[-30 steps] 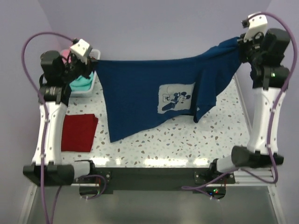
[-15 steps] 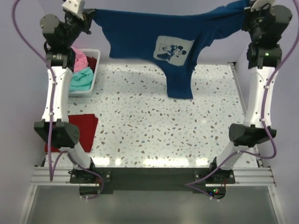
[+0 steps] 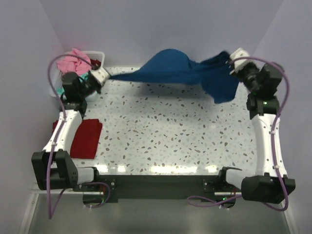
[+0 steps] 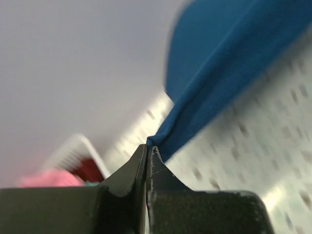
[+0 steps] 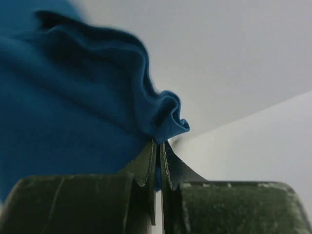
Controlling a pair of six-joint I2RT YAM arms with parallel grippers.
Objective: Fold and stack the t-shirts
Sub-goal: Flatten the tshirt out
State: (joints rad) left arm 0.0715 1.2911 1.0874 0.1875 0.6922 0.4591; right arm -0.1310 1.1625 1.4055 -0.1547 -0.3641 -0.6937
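soft navy t-shirt (image 3: 170,68) — billowed, rumpled — between left tool (image 4: 148,148) and right tool (image 5: 158,144), both clamped on it

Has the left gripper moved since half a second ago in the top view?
Yes. The left gripper, shut on the navy t-shirt, has swung down from the picture's top edge, above the white basket, to just right of that basket.

A white rectangular tabletop flecked with grey and brown terrazzo-like chips (image 3: 185,131) is enclosed on three sides by plain pale lavender walls (image 3: 161,24), which are joined in corners at the far left and far right. Along the table's near edge a flat black bar (image 3: 156,183) is fixed, and soft patches of light are reflected just beyond it. A dull grey floor (image 3: 156,219) is seen below.
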